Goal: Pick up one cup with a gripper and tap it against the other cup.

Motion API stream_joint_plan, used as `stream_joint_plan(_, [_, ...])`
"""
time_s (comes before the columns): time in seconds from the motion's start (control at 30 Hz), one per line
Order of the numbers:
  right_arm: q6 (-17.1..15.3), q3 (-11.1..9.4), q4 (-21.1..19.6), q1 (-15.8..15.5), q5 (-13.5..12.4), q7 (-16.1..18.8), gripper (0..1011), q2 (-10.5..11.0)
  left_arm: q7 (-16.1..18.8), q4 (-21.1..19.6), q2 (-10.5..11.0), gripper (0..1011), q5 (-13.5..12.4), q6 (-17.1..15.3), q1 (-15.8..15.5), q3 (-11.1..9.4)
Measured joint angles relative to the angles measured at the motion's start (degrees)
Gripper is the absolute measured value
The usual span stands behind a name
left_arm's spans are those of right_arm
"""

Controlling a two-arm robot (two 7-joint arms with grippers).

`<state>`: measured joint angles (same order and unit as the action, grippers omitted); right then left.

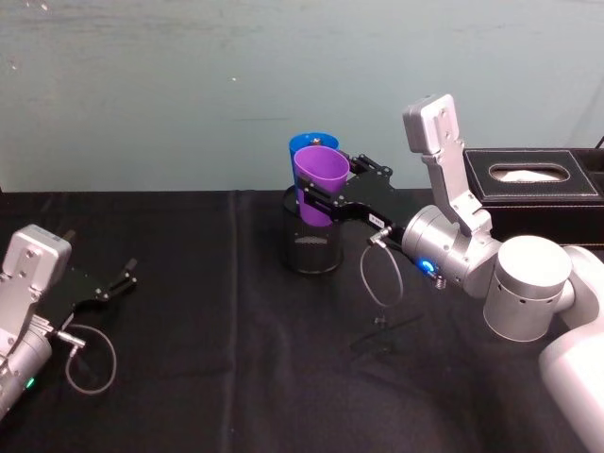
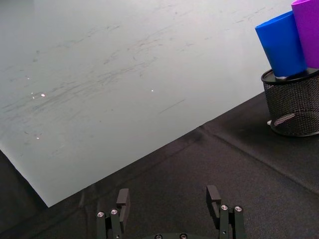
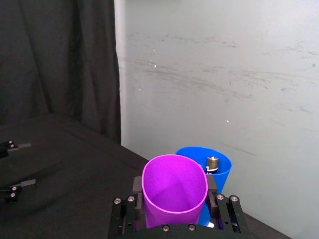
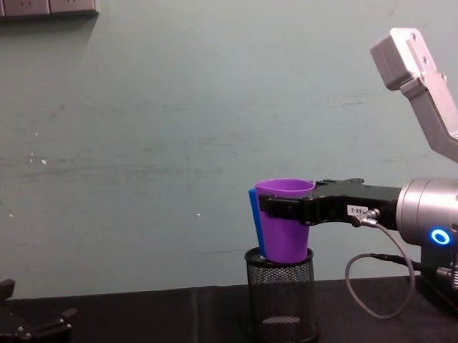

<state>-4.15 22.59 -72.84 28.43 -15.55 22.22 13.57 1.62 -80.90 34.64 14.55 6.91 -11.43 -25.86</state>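
— Fingers (image 4: 289, 208) of the right gripper (image 1: 330, 184): how are they being held?

— They are being pressed on the purple cup (image 1: 321, 170), one on each side of it just under the rim. In this way the cup is being gripped upright and clear of the table (image 1: 208, 359).

— And where is that cup being held?

— It is being held over the black mesh pen holder (image 1: 313, 250), near the middle of the table's far side. In the chest view its base is being shown just inside the holder's rim. The blue cup (image 1: 304, 143) is being carried by that same holder, standing on top of it behind the purple cup and a little to the left.

— Are the two cups being brought into contact?

— They are being shown just beside each other, rim by rim in the right wrist view. Whether they are actually touching cannot be told.

— What is being done with the left gripper (image 1: 129, 274)?

— It is being held low over the table at the robot's left, well apart from both cups, with its fingers being held apart.

— Is anything else being shown?

— A black tissue box (image 1: 533, 179) is being shown at the back right, behind the right arm. On that arm a blue light ring (image 1: 427, 267) is being lit.
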Motion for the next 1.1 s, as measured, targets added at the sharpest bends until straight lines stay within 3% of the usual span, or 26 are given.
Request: stream_joint_plan(1.1, [0.00, 0.00, -0.09, -0.04, 0.08, -0.10, 726, 0.00, 0.00, 0.00, 0.00, 1000, 0.00, 0.00, 0.00, 0.00])
